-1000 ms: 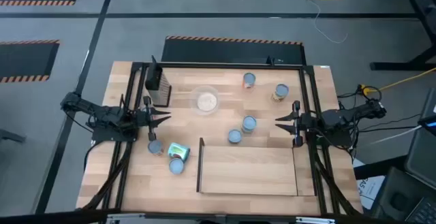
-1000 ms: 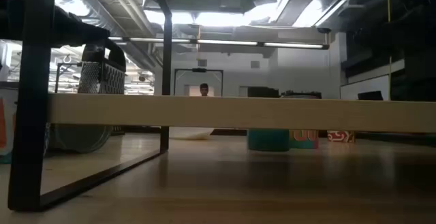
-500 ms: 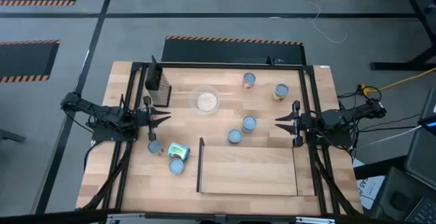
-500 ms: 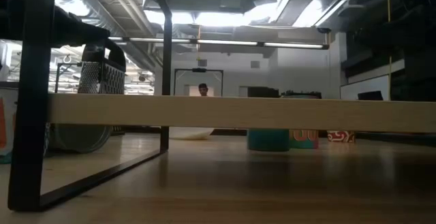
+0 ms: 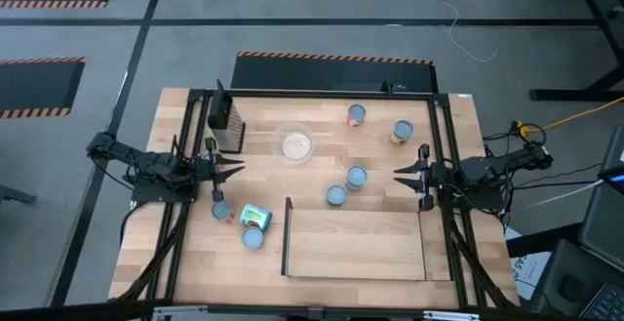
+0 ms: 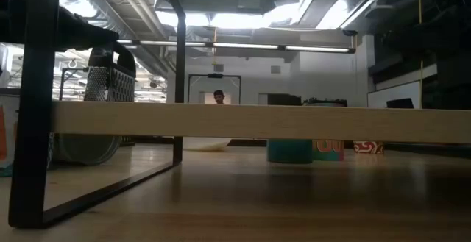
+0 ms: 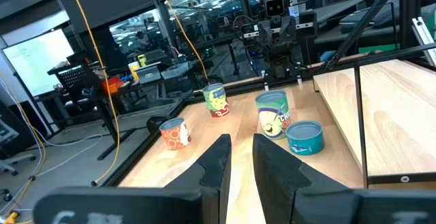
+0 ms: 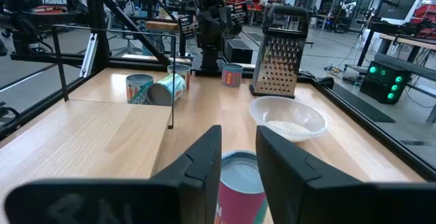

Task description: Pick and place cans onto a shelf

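Several cans stand loose on the table: two at the far right [image 5: 357, 115] [image 5: 402, 132], two in the middle [image 5: 356, 177] [image 5: 335, 196], and two upright [image 5: 221, 211] [image 5: 253, 238] with a teal one lying on its side [image 5: 254, 216] at the near left. The light-wood shelf [image 5: 356, 245] lies flat at the near edge, bare on top. My left gripper [image 5: 242, 171] hovers at the left, and my right gripper [image 5: 396, 175] at the right. Both are empty, fingers a narrow gap apart. A red-labelled can [image 8: 238, 183] stands just beyond my right fingers.
A clear bowl [image 5: 295, 143] with white contents and a metal grater [image 5: 226, 121] stand at the far left. A dark frame [image 5: 195, 97] runs round the table. In the low view the shelf's edge [image 6: 257, 121] spans the picture, with cans [image 6: 289, 151] behind it.
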